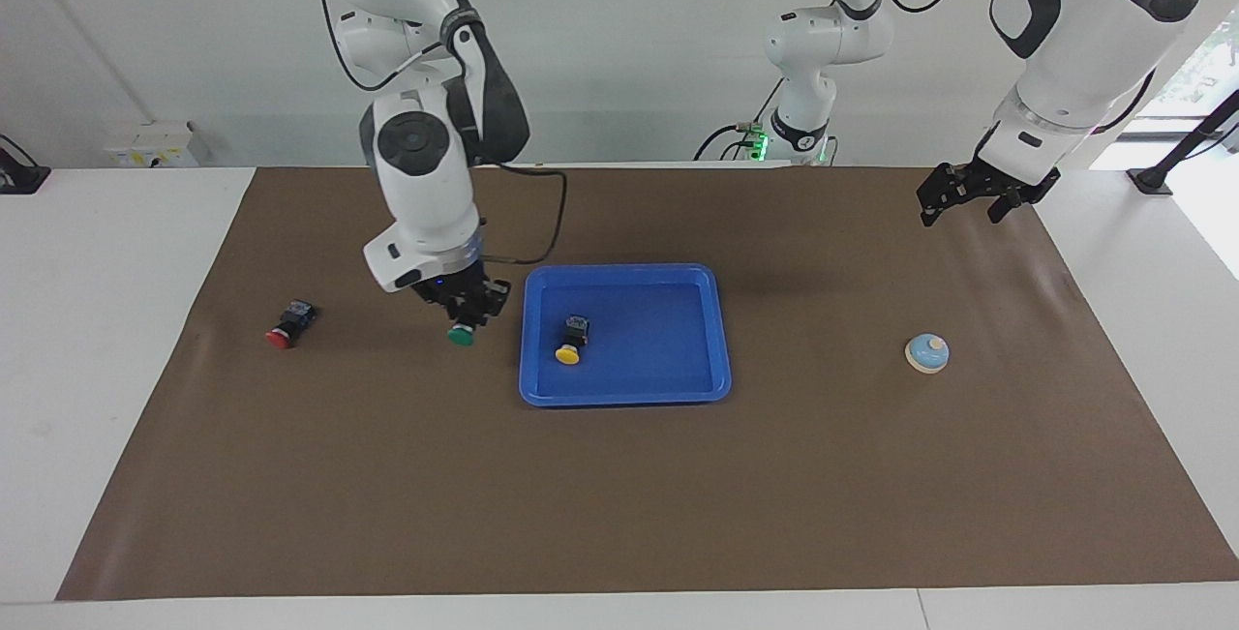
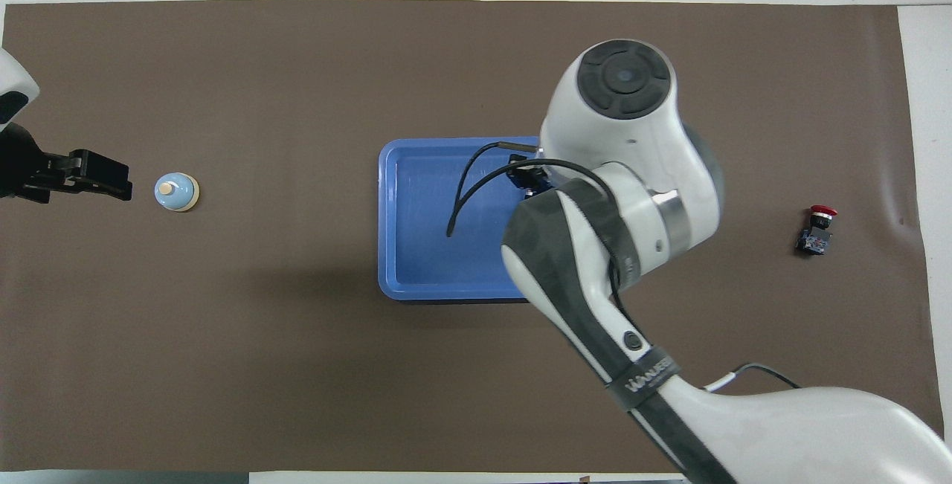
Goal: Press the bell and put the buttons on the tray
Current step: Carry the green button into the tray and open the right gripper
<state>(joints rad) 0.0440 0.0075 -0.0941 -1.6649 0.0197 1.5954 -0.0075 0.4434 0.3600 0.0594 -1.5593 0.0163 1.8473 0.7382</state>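
My right gripper (image 1: pixel 468 313) is shut on the green button (image 1: pixel 461 334) and hangs in the air just beside the blue tray (image 1: pixel 625 397) at the right arm's end of it. Inside the tray lies the yellow button (image 1: pixel 570 347). The red button (image 1: pixel 284 330) (image 2: pixel 817 221) rests on the mat toward the right arm's end. Toward the left arm's end sits the light-blue bell (image 1: pixel 927 352) (image 2: pixel 176 192). My left gripper (image 1: pixel 971 201) (image 2: pixel 100 175) waits open in the air near the bell. In the overhead view the right arm covers part of the tray (image 2: pixel 416 231), the yellow button and the green button.
A brown mat (image 1: pixel 619 495) covers the table, with white table surface at both ends. A black cable (image 1: pixel 542 224) loops from the right arm's wrist.
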